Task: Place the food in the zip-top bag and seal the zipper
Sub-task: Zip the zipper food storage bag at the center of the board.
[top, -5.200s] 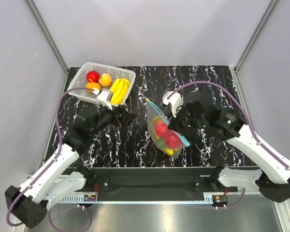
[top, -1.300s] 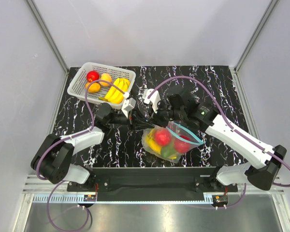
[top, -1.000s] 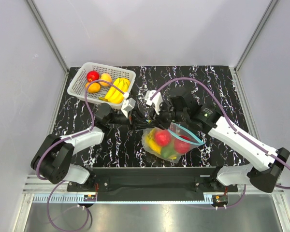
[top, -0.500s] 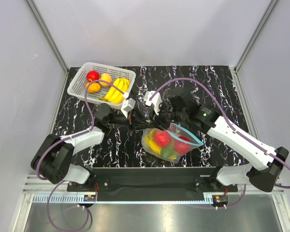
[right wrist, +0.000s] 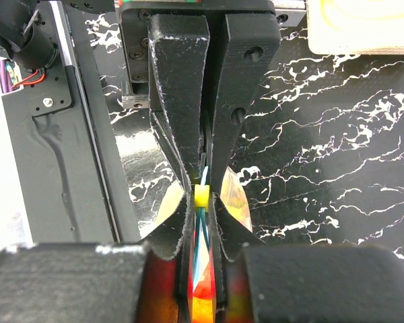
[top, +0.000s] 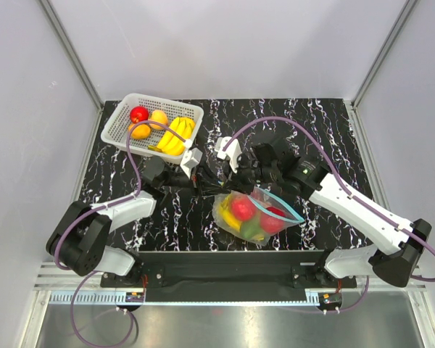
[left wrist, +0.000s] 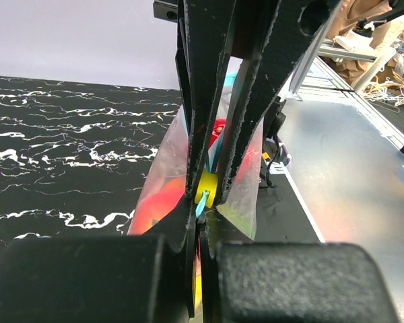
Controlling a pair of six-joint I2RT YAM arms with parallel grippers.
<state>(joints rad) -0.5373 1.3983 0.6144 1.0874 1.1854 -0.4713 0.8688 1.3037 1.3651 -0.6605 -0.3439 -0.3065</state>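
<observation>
The zip-top bag (top: 257,217) lies near the table's front middle, clear and crinkly. Inside it shows food: red apples (top: 241,206) and yellow and green fruit. The blue zipper (top: 281,205) runs along its upper right edge. My left gripper (top: 205,183) (left wrist: 202,202) is shut on the bag's mouth corner, with the blue strip between its fingers. Facing it tip to tip, my right gripper (top: 229,184) (right wrist: 200,202) is shut on the zipper at the yellow slider (right wrist: 200,196) (left wrist: 207,188). More food sits in the basket: bananas (top: 175,134), a red apple (top: 138,114) and orange fruits (top: 158,118).
A white lattice basket (top: 119,116) stands at the back left of the black marbled table (top: 319,130). Grey walls and metal posts (top: 72,51) close off the back and sides. The arms' mounting rail (top: 232,272) runs along the near edge.
My right gripper's fingers have closed in on the zipper at the slider. The bag has sagged slightly toward the front. The left gripper has moved in and shut on the bag's mouth.
</observation>
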